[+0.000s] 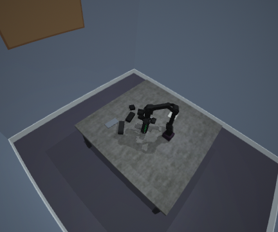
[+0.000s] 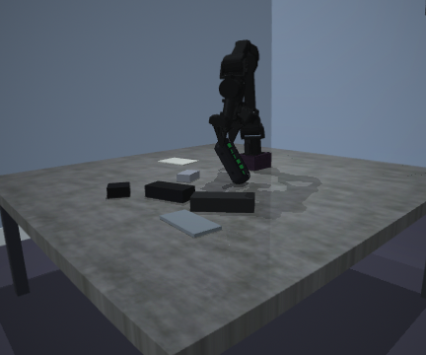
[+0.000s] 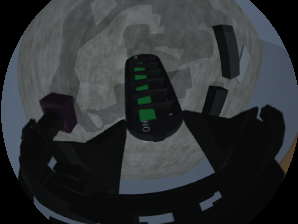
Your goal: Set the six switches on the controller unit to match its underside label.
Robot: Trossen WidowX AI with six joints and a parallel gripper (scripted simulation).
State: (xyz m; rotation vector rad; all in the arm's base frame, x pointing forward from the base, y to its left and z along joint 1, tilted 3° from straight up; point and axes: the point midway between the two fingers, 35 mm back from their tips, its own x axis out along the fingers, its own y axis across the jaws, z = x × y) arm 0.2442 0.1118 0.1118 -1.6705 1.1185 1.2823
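The dark grey controller unit (image 1: 145, 132) (image 2: 233, 163) (image 3: 161, 95) is tilted steeply, its upper end between my fingers and its lower end at or just above the bench; I cannot tell if it touches. My gripper (image 1: 146, 122) (image 2: 225, 140) (image 3: 154, 117) is shut on the unit, one finger on each long side. The switch face is turned toward the wrist camera, with a row of green ends along the left side of the switches and "ON" lettering at the near end. The farthest switch is too dim to read. The label on the underside is hidden in all views.
A long dark block (image 1: 121, 127) (image 2: 223, 202) (image 3: 226, 50), another dark block (image 1: 130, 116) (image 2: 170, 191) (image 3: 215, 100) and a small one (image 1: 132, 107) (image 2: 118, 189) lie nearby. A pale plate (image 1: 111, 123) (image 2: 190, 223), a light block (image 2: 188, 176) and a white sheet (image 2: 177, 161) also lie on the bench.
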